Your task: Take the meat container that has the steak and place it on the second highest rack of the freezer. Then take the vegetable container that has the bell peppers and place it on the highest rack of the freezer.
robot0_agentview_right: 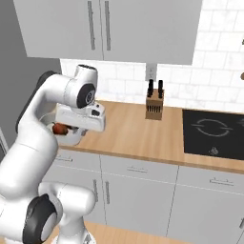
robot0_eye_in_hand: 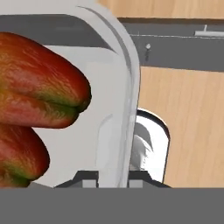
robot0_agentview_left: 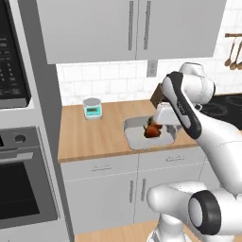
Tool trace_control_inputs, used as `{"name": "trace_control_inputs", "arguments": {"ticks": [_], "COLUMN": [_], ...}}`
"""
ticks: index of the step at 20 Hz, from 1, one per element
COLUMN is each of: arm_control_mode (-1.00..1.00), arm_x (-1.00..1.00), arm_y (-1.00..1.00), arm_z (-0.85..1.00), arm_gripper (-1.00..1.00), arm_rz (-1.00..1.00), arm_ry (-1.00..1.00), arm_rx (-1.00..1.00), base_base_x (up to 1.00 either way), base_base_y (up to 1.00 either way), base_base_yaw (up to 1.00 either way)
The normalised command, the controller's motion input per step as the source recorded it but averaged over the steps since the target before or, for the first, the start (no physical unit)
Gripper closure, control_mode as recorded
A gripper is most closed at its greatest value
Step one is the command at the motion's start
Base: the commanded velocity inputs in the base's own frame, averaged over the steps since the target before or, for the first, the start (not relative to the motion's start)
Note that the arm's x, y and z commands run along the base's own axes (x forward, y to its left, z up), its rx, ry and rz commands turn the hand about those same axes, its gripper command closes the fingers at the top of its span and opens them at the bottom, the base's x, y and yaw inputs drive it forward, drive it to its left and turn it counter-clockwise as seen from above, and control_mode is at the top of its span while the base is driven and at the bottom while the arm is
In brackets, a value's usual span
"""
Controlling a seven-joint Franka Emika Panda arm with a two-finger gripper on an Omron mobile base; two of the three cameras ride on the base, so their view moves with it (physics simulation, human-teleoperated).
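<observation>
The bell peppers (robot0_eye_in_hand: 37,100) loom huge and red-orange in the hand view, cut off at its left edge, sitting inside the vegetable container (robot0_eye_in_hand: 118,87), whose pale rim wall runs right down the middle of that view. The gripper (robot0_eye_in_hand: 113,177) straddles that wall, a dark fingertip on each side at the bottom, pinched on the rim. From the left base view the peppers are just a small red blob in the white container on the wooden counter (robot0_agentview_left: 104,132), half hidden behind the hand. The right base view buries the container behind the arm, with a sliver of red showing. That view does give the knife block (robot0_agentview_right: 154,105) and the black cooktop (robot0_agentview_right: 214,131); the left one offers the small scale (robot0_agentview_left: 92,108) and the oven (robot0_agentview_left: 19,189) instead
</observation>
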Motion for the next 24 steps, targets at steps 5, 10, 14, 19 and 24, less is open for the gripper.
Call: {"name": "trace_control_inputs", "arguments": {"ticks": [5,10,14,19,24], "arm_control_mode": [-1.0,-1.0,-1.0,-1.0,1.0], "arm_x": [-0.78,-0.76,-0.82,-0.63,0.0], "arm_y": [0.0,-0.04,0.0,0.0,0.0], "arm_z": [0.59,0.54,0.06,0.0,0.0], "arm_gripper": [1.0,1.0,1.0,1.0,1.0], "arm_rz": [0.5,0.3,0.01,0.0,0.0], "arm_ry": [-0.12,-0.16,-0.15,-0.09,0.0], "arm_rx": [-0.01,0.0,0.0,0.01,0.0], "base_base_x": [0.0,0.0,0.0,0.0,0.0], "base_base_y": [0.0,0.0,0.0,0.0,0.0], "base_base_yaw": [0.0,0.0,0.0,0.0,0.0]}}
